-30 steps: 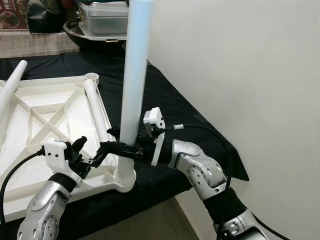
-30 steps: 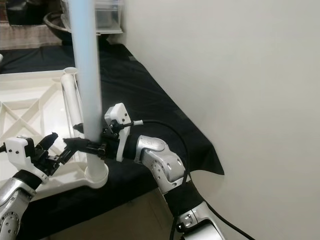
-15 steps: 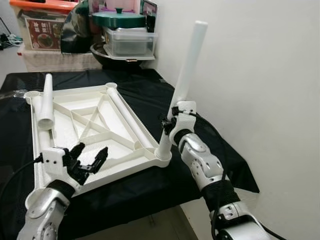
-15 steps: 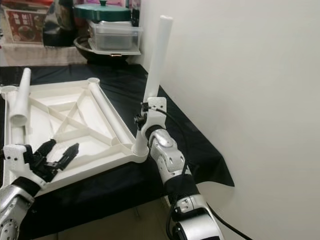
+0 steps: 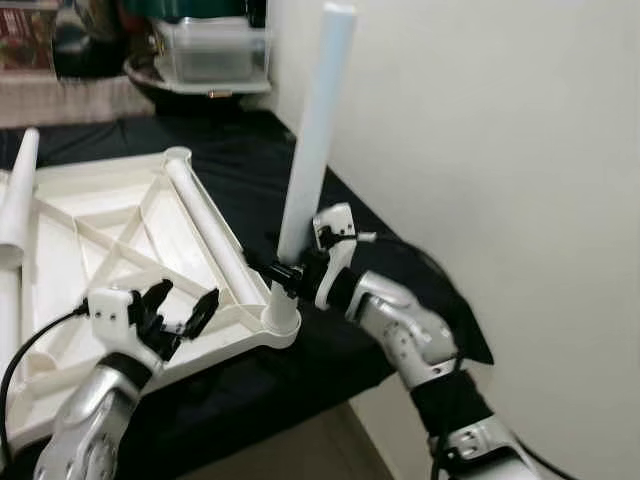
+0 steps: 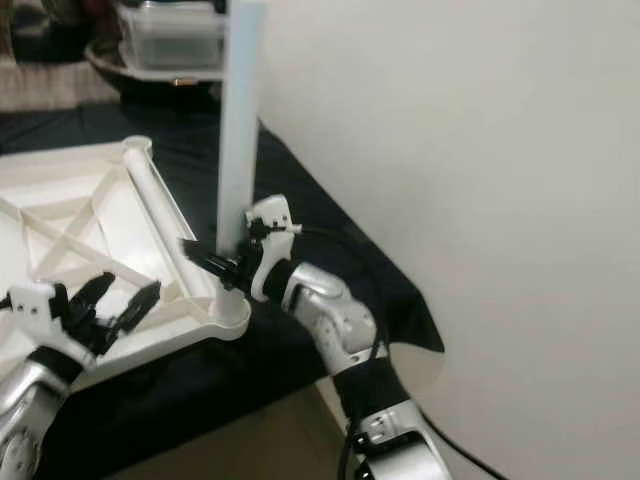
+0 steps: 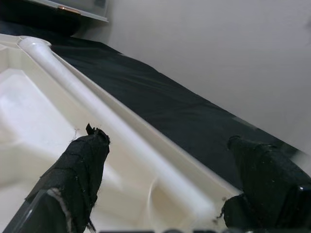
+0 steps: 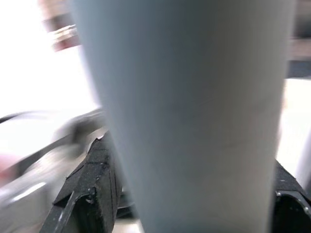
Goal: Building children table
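While the white table leg is being held upright in the near right corner socket of the upside-down tabletop, the right arm is being kept bent at the elbow and reached in across the black cloth, with the right gripper clamped around the leg just above the socket. In the right wrist view the two black fingers are being pressed against either side of the pale tube. The leg is a smooth, round plastic tube, its long axis being pointed nearly straight up with a slight lean toward the wall.

The left gripper is being held over the near edge of the tabletop, fingers spread apart and nothing being gripped; its padded tips look frayed in the wrist view. The tabletop is glossy white moulded plastic with crossed ribs underneath. A second leg is being left lying flat along the right rim, and another tube is lying at the far left. Plastic containers are stacked at the back.
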Available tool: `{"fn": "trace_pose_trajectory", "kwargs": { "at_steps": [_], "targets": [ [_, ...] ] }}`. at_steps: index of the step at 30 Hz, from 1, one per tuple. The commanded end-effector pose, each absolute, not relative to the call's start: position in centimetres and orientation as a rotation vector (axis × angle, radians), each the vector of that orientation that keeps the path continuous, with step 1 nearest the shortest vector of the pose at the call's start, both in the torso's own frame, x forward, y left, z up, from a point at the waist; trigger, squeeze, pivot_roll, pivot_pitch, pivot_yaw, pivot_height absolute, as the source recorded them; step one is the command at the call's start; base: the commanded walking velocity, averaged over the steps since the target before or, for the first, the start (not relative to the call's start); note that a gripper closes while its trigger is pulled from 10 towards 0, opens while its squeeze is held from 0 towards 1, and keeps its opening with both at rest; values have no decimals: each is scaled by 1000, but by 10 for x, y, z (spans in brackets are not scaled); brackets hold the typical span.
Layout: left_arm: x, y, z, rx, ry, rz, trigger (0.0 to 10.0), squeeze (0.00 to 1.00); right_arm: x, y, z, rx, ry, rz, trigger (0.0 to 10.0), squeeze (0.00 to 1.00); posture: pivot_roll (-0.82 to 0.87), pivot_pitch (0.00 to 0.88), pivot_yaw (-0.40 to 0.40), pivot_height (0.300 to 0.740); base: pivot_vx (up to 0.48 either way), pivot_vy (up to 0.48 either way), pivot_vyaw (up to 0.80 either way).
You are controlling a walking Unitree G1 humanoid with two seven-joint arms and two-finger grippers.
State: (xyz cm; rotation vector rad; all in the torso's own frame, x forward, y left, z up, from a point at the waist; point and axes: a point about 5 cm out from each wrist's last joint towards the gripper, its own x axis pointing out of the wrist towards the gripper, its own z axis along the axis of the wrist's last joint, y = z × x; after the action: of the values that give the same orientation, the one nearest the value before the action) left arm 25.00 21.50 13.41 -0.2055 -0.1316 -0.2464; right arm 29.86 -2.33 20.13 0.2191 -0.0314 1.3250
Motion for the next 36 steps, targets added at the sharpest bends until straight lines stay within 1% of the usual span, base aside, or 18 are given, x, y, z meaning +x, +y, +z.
{"fn": "trace_pose_trajectory", "kwargs": {
  "at_steps": [1, 4, 5, 6, 7, 8, 10, 11, 12, 13, 14, 15, 18, 23, 24, 28, 29, 36],
  "targets": [
    [251, 213, 132, -219, -129, -250, 10000, 0, 285, -15, 197, 220, -11, 1456, 10000, 0, 163, 0, -152, 740, 0, 0, 0],
    [251, 213, 132, -219, -131, -249, 10000, 0, 283, -14, 187, 203, 8, 1466, 10000, 0, 168, 0, -159, 740, 0, 0, 0],
    [250, 212, 132, -220, -133, -247, 10000, 0, 290, -13, 179, 186, 24, 1399, 3843, 0, 170, 0, -160, 740, 0, 0, 0],
    [250, 212, 132, -220, -133, -247, 10000, 0, 290, -13, 179, 186, 24, 1399, 3843, 0, 170, 0, -160, 740, 0, 0, 0],
    [250, 212, 133, -221, -134, -245, 10000, 0, 298, -12, 171, 155, 52, 1308, 0, 0, 169, 0, -158, 740, 0, 0, 0],
    [250, 212, 133, -221, -134, -245, 10000, 0, 298, -12, 171, 155, 52, 1308, 0, 0, 169, 0, -158, 740, 0, 0, 0],
    [249, 211, 133, -222, -135, -244, 10000, 0, 324, -20, 154, 160, 156, 975, 0, 0, 165, 0, -156, 740, 0, 0, 0],
    [249, 211, 133, -222, -135, -244, 10000, 0, 324, -20, 154, 160, 156, 975, 0, 0, 165, 0, -156, 740, 0, 0, 0],
    [249, 211, 133, -223, -136, -246, 10000, 0, 339, -32, 143, 169, 232, 746, 0, 0, 163, 0, -154, 740, 0, 0, 0],
    [249, 211, 133, -223, -136, -246, 10000, 0, 339, -32, 143, 169, 232, 746, 0, 0, 163, 0, -154, 740, 0, 0, 0],
    [248, 211, 133, -224, -136, -247, 10000, 0, 346, -41, 136, 173, 282, 601, 0, 0, 163, 0, -154, 740, 0, 0, 0],
    [248, 210, 133, -225, -135, -252, 10000, 0, 352, -67, 126, 142, 312, 336, 0, 0, 158, 0, -148, 740, 0, 0, 0],
    [248, 210, 133, -226, -134, -255, 10000, 0, 350, -74, 124, 124, 309, 265, 0, 0, 155, 0, -145, 740, 0, 0, 0],
    [248, 210, 133, -226, -133, -255, 10000, 0, 347, -64, 125, 90, 313, 322, 196, 0, 156, 0, -145, 740, 0, 0, 0],
    [248, 210, 133, -226, -133, -255, 10000, 0, 346, -57, 127, 91, 298, 369, 10000, 0, 157, 0, -146, 740, 0, 0, 0],
    [248, 210, 133, -226, -133, -254, 10000, 0, 347, -52, 129, 93, 287, 389, 10000, 0, 157, 0, -146, 740, 0, 0, 0],
    [249, 211, 133, -225, -133, -254, 10000, 0, 345, -43, 138, 143, 233, 480, 10000, 1000, 157, 0, -146, 740, 0, 0, 0],
    [249, 213, 133, -223, -132, -249, 10000, 0, 342, -34, 167, 264, 87, 659, 10000, 1000, 157, 0, -146, 740, 0, 0, 0]
  ]
}}
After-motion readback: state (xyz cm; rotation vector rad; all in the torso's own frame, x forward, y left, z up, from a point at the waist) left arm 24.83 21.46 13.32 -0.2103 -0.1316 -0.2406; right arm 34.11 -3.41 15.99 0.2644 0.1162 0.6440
